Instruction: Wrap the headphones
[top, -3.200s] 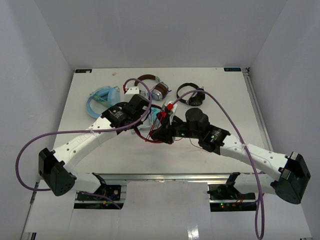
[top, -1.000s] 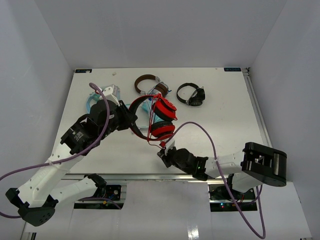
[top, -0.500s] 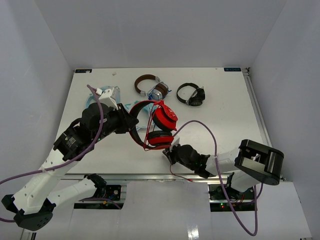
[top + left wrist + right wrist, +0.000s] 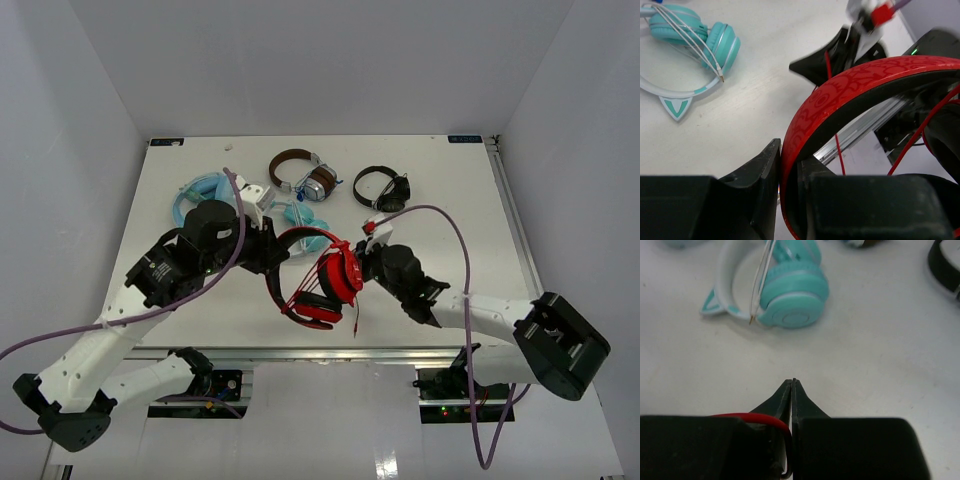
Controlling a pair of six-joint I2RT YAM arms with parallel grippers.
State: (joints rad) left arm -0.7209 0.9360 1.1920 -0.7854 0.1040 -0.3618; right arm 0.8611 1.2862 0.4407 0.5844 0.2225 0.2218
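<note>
The red headphones [image 4: 322, 284] hang above the table's front middle, black-lined headband up, ear cups low. My left gripper [image 4: 274, 257] is shut on the headband; the left wrist view shows the red band [image 4: 840, 90] pinched between the jaws of that gripper [image 4: 789, 156]. My right gripper [image 4: 363, 262] sits just right of the upper ear cup. In the right wrist view this gripper [image 4: 793, 383] is shut, with the thin red cable [image 4: 757, 417] running into the seam near the finger roots. A loose end of cable [image 4: 355, 318] dangles below the ear cups.
Light blue headphones [image 4: 203, 189] lie at the back left, teal cat-ear ones [image 4: 298, 214] just behind the red pair. Brown-banded silver headphones [image 4: 303, 172] and small black headphones [image 4: 384, 189] lie at the back. The front rail [image 4: 320, 352] runs close below the red headphones.
My right gripper has swung from the table's front edge back and right to beside the ear cup, cable in it. The left gripper brought the headphones forward and turned them.
</note>
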